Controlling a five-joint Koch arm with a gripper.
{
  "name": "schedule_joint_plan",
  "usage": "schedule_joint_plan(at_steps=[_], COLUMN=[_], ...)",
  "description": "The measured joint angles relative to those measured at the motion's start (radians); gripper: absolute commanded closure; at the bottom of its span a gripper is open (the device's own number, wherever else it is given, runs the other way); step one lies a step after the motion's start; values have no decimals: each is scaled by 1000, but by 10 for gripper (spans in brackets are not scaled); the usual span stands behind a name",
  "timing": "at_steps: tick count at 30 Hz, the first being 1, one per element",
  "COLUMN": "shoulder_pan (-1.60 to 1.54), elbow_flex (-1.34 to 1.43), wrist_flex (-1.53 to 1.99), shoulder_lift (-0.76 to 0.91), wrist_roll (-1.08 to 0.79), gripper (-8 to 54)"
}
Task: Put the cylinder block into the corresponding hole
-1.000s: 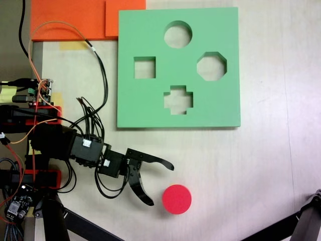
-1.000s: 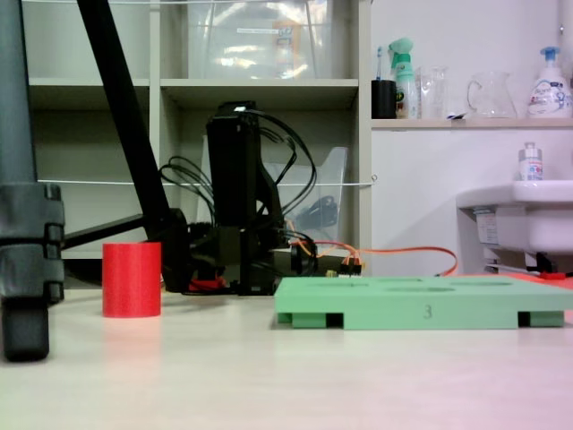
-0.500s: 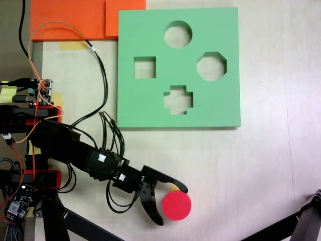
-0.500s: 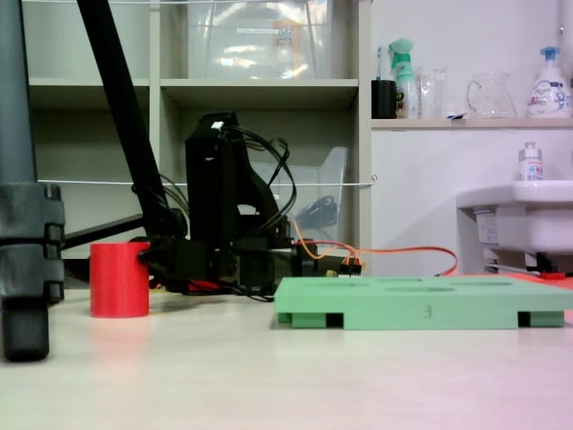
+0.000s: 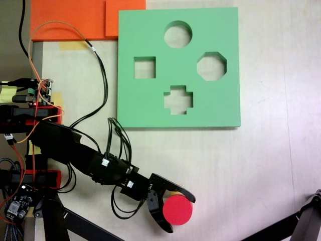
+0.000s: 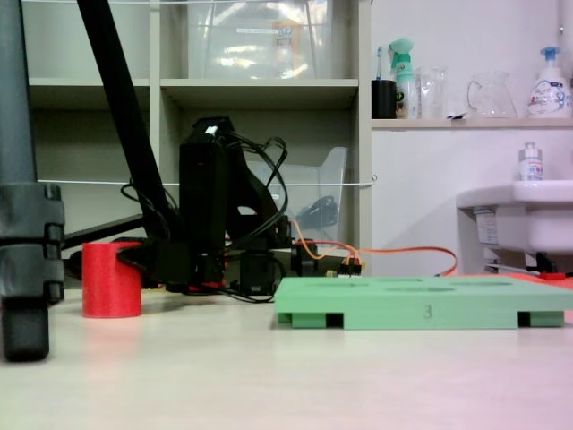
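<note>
Fixed views both showed the red cylinder block (image 5: 177, 210) standing on the table at the near edge, the gripper (image 5: 179, 213) spread around it, fingers apart and not yet clamped. Farther off, the green foam board's (image 5: 135, 108) round hole (image 5: 178, 34) sat empty at its far side, so grasp, carry and insertion all seemingly remained.

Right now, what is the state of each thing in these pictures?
Red cylinder block: upright on the table, between the jaws.
Gripper: open, one jaw on each side of the block.
Green foam board: flat on the table.
Round hole: empty.
Octagonal hole: empty.
</note>
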Motion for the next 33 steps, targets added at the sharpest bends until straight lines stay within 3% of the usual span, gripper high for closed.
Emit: schedule_joint_plan(at_steps=[3, 10, 14, 19, 22, 33], shoulder_pan=[6, -20, -78, -273, -393, -982], elbow_flex=[-2, 12, 64, 98, 101, -35], wrist_flex=[23, 40, 63, 307, 411, 534], shoulder_lift=[0, 12, 103, 426, 534, 557], wrist_roll=[-3, -6, 0, 0, 2, 2], gripper=[173, 175, 176, 200, 200, 196])
